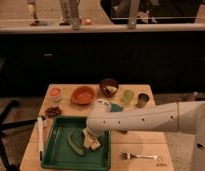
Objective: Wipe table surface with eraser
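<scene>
The table surface (pixel 141 142) is a light tan wooden top with a green tray (pixel 56 150) on its front left. My gripper (pixel 90 139) reaches in from the right on a white arm and sits low inside the tray's right half. A pale cream block with brownish sides, the eraser (pixel 95 145), lies in the tray right at the gripper, partly hidden by it. I cannot tell whether the gripper holds it. A curved green item (pixel 74 145) lies in the tray just left of the eraser.
At the back stand an orange bowl (pixel 83 94), a small orange cup (pixel 55 92), a dark bowl (pixel 109 87), a green cup (pixel 128 96) and a dark cup (pixel 142 99). A teal sponge (pixel 116 107) lies behind my arm. A fork (pixel 141 156) lies front right; a white stick (pixel 40 142) left of the tray.
</scene>
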Available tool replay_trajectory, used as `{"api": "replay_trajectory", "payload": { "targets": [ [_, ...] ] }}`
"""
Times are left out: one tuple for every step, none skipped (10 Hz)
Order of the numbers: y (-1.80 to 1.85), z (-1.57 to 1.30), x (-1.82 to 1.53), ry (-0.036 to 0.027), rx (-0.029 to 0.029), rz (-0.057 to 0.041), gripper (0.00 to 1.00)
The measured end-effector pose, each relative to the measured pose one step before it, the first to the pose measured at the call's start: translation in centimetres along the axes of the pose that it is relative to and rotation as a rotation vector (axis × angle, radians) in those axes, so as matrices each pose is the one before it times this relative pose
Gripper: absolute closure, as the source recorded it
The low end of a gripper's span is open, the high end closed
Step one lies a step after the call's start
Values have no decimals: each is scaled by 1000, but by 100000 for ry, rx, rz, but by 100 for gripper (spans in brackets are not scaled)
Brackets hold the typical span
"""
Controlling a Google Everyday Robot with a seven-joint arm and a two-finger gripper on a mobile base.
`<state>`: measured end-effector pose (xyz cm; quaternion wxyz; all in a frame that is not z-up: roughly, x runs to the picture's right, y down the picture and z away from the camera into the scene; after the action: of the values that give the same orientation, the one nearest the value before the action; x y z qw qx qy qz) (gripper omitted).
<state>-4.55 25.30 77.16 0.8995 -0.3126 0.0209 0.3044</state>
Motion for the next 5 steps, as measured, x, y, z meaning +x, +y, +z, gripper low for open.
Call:
{"api": "replay_trajectory", "payload": {
  "targets": [
    [176,1078,102,1571,-618,-856,20],
    [165,667,-26,1330,-568,-1136,21],
    [108,457,-154,569,-692,-1628,27],
    [36,275,62,831,-552,-729,36],
    [112,190,-51,321,-1030,-543,47]
  ]
}}
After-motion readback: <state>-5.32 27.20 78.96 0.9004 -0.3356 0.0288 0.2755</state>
